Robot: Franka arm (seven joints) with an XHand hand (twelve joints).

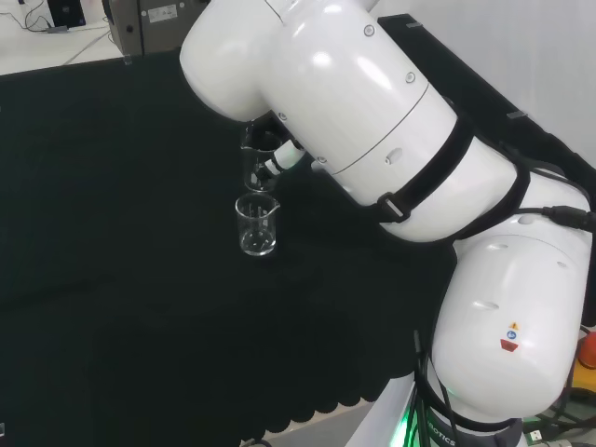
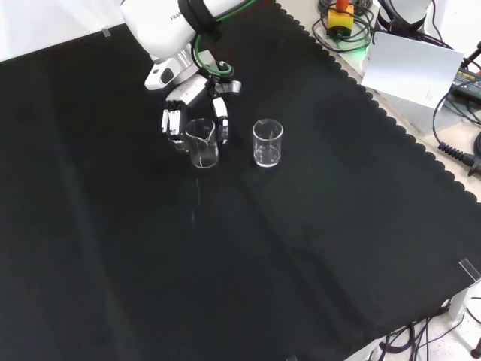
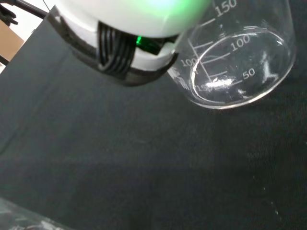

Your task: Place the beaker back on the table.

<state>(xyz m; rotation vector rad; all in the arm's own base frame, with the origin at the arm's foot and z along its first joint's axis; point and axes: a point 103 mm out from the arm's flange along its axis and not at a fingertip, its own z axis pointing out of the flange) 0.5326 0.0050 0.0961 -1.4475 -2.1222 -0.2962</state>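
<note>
Robot hand point(image 2: 197, 105) curled round a clear beaker point(image 2: 202, 143) on black cloth point(image 2: 225, 248), second beaker point(image 2: 267, 143) just right

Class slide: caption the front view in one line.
The hand grips a clear beaker beside a second beaker.

Second clear beaker point(image 2: 267, 143) stood just beside the hand point(image 2: 188, 113), to its right in the front view, apart from the held beaker point(image 2: 201, 142), bare black cloth point(image 2: 225, 263) lay open on the hand's other sides.
</note>
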